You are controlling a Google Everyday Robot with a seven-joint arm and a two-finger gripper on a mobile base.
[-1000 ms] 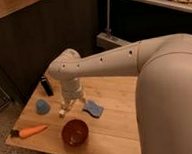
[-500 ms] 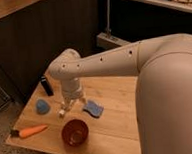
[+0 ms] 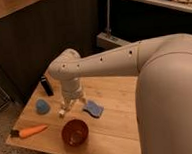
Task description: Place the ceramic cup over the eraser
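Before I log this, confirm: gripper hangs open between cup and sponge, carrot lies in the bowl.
Not quite: the camera view shows the carrot on the table beside the bowl, not in it. The gripper does hang open between cup and sponge.

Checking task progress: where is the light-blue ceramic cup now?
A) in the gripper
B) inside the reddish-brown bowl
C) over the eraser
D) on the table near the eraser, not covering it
D: the ceramic cup sits on the table near the uncovered eraser, while the gripper hangs empty between the cup and the blue sponge.
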